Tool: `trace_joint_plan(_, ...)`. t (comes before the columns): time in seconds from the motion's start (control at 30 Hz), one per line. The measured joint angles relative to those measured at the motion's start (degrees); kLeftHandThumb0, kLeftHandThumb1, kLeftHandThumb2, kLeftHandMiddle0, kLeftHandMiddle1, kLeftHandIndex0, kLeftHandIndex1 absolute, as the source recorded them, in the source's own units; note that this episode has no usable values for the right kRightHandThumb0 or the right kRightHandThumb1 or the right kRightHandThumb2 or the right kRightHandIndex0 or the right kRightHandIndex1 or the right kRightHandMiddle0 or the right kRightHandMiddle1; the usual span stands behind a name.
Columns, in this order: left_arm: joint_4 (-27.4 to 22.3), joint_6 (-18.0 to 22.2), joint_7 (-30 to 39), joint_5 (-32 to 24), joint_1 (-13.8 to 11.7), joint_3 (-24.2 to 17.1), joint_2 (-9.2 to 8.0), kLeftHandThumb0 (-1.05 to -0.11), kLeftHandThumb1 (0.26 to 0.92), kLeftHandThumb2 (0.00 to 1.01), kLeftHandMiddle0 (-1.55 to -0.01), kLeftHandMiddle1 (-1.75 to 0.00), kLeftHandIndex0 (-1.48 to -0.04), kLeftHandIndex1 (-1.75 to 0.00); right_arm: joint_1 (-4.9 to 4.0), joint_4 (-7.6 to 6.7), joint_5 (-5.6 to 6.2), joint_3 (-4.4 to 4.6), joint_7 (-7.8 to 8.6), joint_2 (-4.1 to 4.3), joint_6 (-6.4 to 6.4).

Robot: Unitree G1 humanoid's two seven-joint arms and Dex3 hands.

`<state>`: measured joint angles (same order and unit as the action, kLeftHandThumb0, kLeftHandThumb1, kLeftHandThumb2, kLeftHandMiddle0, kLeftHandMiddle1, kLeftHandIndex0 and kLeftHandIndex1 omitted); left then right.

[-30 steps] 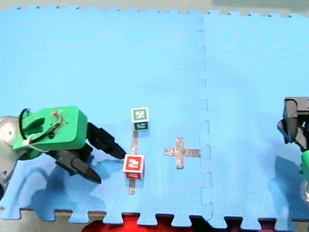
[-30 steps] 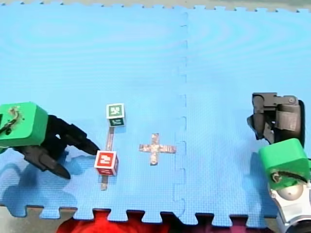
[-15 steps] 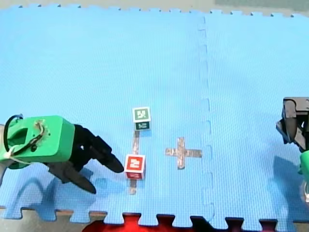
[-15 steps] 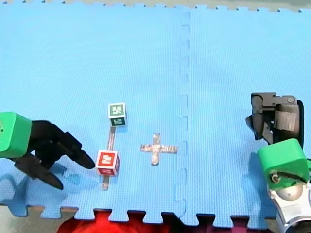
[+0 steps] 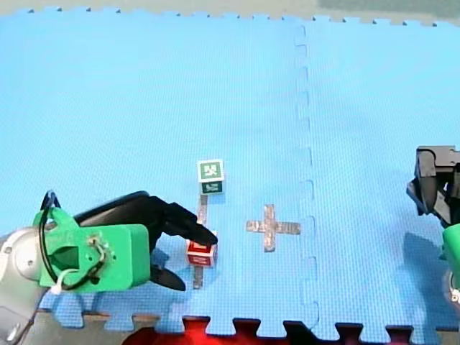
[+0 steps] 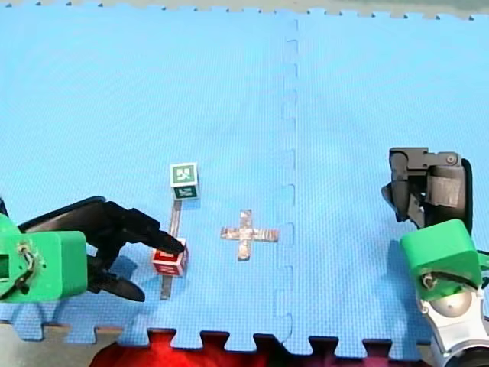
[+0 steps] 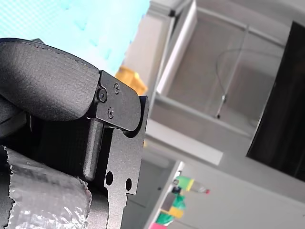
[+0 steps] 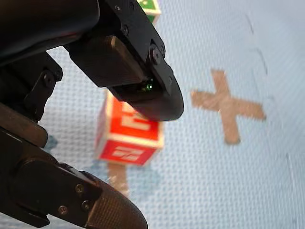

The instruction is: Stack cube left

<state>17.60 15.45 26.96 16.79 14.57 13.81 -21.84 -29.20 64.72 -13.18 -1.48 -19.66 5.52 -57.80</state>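
A red cube (image 5: 202, 254) sits on the blue foam mat (image 5: 144, 108), on a strip of tape near the front edge. A green cube (image 5: 210, 176) stands a little farther back on the same strip. My left hand (image 5: 191, 259) comes in from the lower left. Its upper fingers (image 6: 170, 244) reach over the red cube's top and its thumb (image 6: 126, 289) lies low on the near side, apart from the cube. In the second wrist view the red cube (image 8: 128, 136) sits between finger and thumb, not clamped. My right hand (image 6: 419, 189) hangs at the right edge, holding nothing.
A silver tape cross (image 5: 269, 227) marks the mat to the right of the cubes. A seam between mat tiles (image 5: 305, 144) runs front to back. The mat's toothed front edge (image 5: 237, 327) lies just below the red cube.
My left hand has swung right and turned. Its fingers now reach over the red cube instead of stopping short beside it. Neither cube has moved, and the right hand has barely moved.
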Motion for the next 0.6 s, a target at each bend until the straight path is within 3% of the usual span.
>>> trace_joint_plan(0.17, -0.2, 0.4, -8.9, 3.4, -2.4, 0.0, 2.26, -0.716, 0.707, 0.0, -0.72, -1.75, -0.69, -0.01, 0.03, -0.08, -0.09, 0.06, -0.1, -0.06, 0.01)
trace_joint_plan(0.33, -1.8, -0.4, -15.3, 5.0, -5.1, -0.9, 3.27, -0.774, 0.686, 0.0, -0.71, -1.75, -0.63, 0.0, 0.37, -0.39, -0.09, -0.03, -0.84, 0.14, 0.77)
trace_joint_plan(0.6, -0.4, -0.7, -19.5, 6.5, -4.2, -0.7, 4.18, -0.86, 0.699, 0.0, -0.7, -1.75, -0.61, 0.0, 0.38, -0.55, -0.28, 0.18, -1.53, 0.12, 1.64)
